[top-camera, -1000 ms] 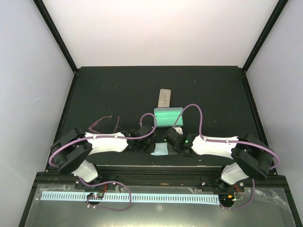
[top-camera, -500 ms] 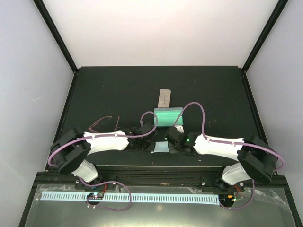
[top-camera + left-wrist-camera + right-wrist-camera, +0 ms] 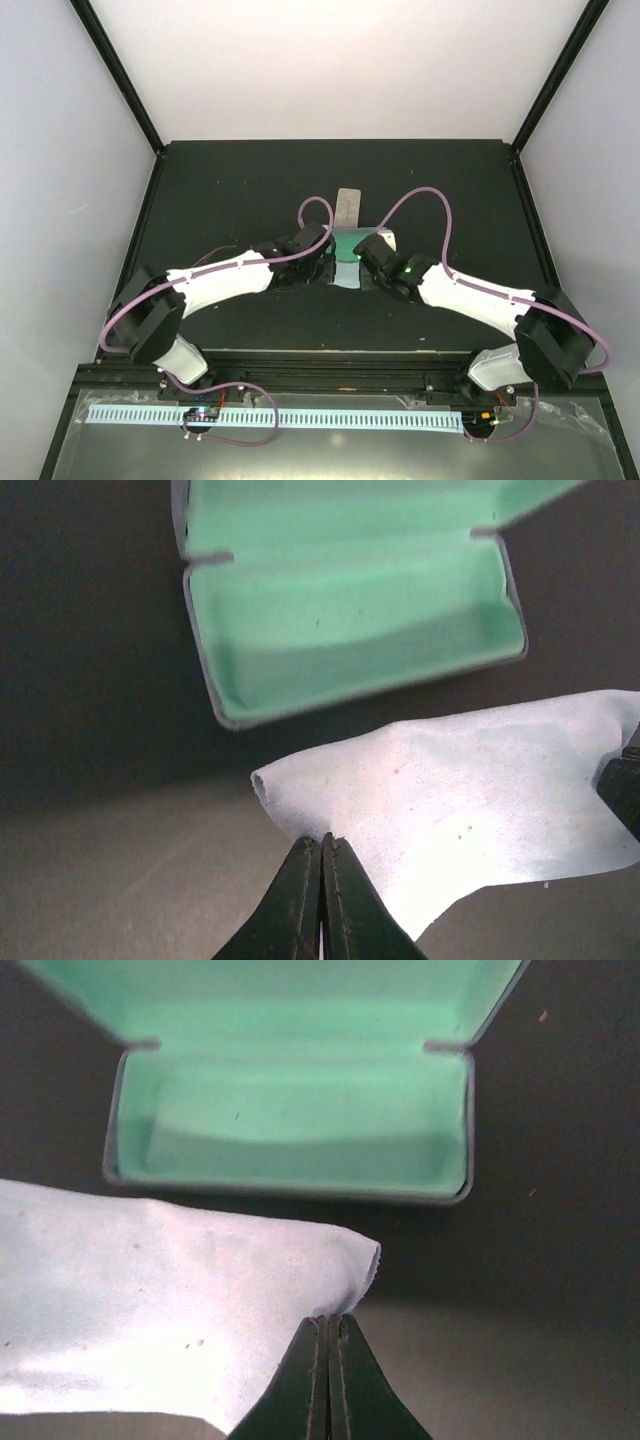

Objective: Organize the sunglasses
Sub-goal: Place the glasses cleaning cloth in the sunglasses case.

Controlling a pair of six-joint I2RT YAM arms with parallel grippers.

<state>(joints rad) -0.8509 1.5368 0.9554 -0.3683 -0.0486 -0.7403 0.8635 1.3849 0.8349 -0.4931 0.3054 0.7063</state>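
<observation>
A light blue cloth point(image 3: 345, 273) hangs stretched between my two grippers, just in front of an open case with a green lining point(image 3: 352, 243). My left gripper point(image 3: 322, 838) is shut on the cloth's point(image 3: 480, 800) left corner. My right gripper point(image 3: 328, 1320) is shut on the cloth's point(image 3: 150, 1300) right corner. The open case point(image 3: 350, 630) is empty in both wrist views point(image 3: 290, 1130). Only a thin reddish line of the pink-framed sunglasses point(image 3: 218, 252) shows beside my left arm. The black sunglasses are hidden or out of view.
A closed beige-grey case point(image 3: 346, 207) lies just behind the open one. Black posts and pale walls bound the dark table point(image 3: 250, 180). The arm bases and a rail sit at the near edge.
Both grippers have moved away from the near edge toward the open case, carrying the light blue cloth between them. The left arm now covers most of the pink sunglasses.
</observation>
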